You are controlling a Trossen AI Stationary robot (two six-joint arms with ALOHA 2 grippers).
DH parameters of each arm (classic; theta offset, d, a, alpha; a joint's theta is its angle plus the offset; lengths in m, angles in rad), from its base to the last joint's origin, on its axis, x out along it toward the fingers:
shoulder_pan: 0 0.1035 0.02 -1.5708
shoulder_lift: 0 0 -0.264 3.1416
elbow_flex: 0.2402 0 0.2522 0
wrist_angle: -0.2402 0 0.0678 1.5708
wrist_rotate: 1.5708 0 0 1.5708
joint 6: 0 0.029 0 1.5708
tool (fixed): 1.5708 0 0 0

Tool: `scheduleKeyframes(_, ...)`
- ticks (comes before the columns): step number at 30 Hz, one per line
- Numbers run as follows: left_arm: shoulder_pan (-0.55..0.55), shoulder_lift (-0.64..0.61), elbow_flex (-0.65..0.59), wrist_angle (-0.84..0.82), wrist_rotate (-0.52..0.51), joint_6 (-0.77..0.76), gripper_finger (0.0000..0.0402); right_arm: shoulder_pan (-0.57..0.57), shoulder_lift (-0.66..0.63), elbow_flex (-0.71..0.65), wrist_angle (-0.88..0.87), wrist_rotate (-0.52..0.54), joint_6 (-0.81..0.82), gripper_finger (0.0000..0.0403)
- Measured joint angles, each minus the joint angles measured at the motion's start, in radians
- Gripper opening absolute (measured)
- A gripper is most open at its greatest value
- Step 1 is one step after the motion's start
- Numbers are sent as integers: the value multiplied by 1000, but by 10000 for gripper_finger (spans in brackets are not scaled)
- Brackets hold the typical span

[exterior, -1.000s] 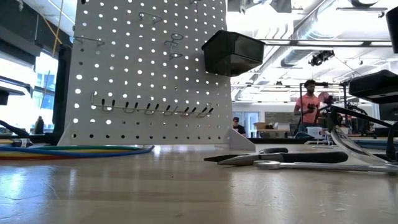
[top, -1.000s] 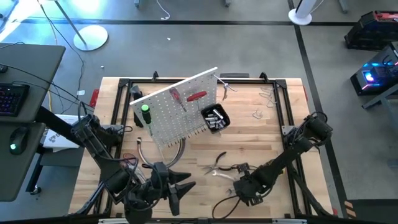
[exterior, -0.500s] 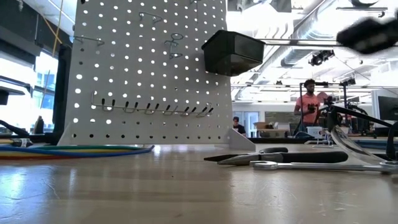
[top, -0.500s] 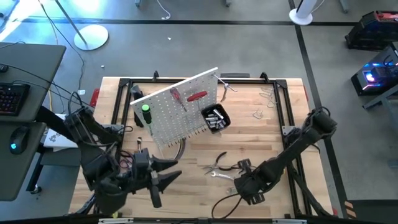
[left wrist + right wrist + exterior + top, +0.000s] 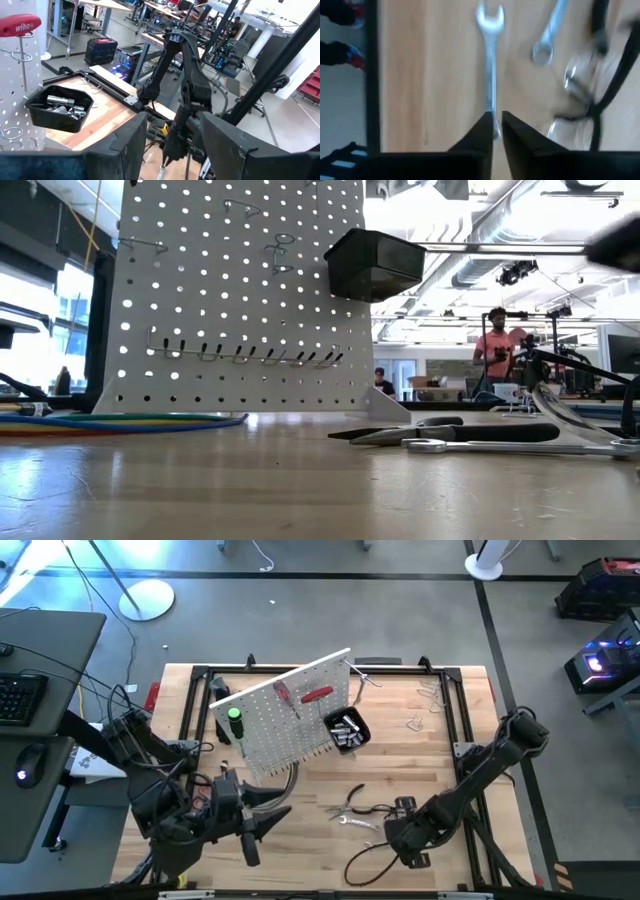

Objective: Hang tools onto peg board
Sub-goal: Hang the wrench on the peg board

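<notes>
The white peg board (image 5: 285, 725) stands tilted at the table's far middle. A black bin (image 5: 346, 730) and a red-handled screwdriver (image 5: 20, 25) hang on it. Black-handled pliers (image 5: 352, 802) and a silver wrench (image 5: 490, 75) lie flat on the wood, with a second wrench (image 5: 547, 37) beside them. My right gripper (image 5: 497, 120) points down above the first wrench's end. Its fingers are almost together and hold nothing. My left gripper (image 5: 172, 120) hovers open and level near the table's front left (image 5: 268, 818), facing the right arm.
A curved bundle of coloured cables (image 5: 120, 421) lies in front of the board. A black metal frame (image 5: 465, 710) runs around the tabletop. Metal peg hooks lie at the far right. Bare wood shows between the board and the pliers.
My right gripper has risen straight up from the wrenches and rolled a little. The wrench and pliers stay flat on the table. My left gripper has lifted, drawn back toward the table's left and rolled, staying open.
</notes>
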Motion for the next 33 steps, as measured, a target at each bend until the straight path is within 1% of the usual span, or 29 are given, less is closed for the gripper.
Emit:
scheduleKeyframes(4,8,0,0,0,4,0,179,22,0,-99,48,-47,99,90)
scheduleKeyframes(7,8,0,0,1,14,-9,179,34,0,-184,110,-114,151,138)
scheduleKeyframes(9,8,0,0,1,16,-11,179,39,0,-218,136,-117,155,159)
scheduleKeyframes(11,8,0,0,1,16,-16,179,37,-1,-241,136,-81,177,169)
scheduleKeyframes(14,8,0,0,1,17,-20,179,14,-2,-249,154,-67,177,173)
scheduleKeyframes(21,13,0,0,2,18,-27,179,7,-46,-249,182,-110,162,173)
scheduleKeyframes(24,13,1,0,0,17,-18,179,7,-68,-249,206,-99,175,169)
scheduleKeyframes(30,20,1,0,-16,18,-19,179,1,-41,-261,239,-92,187,158)
scheduleKeyframes(33,23,1,0,-21,19,-27,179,1,-19,-262,251,-67,204,154)
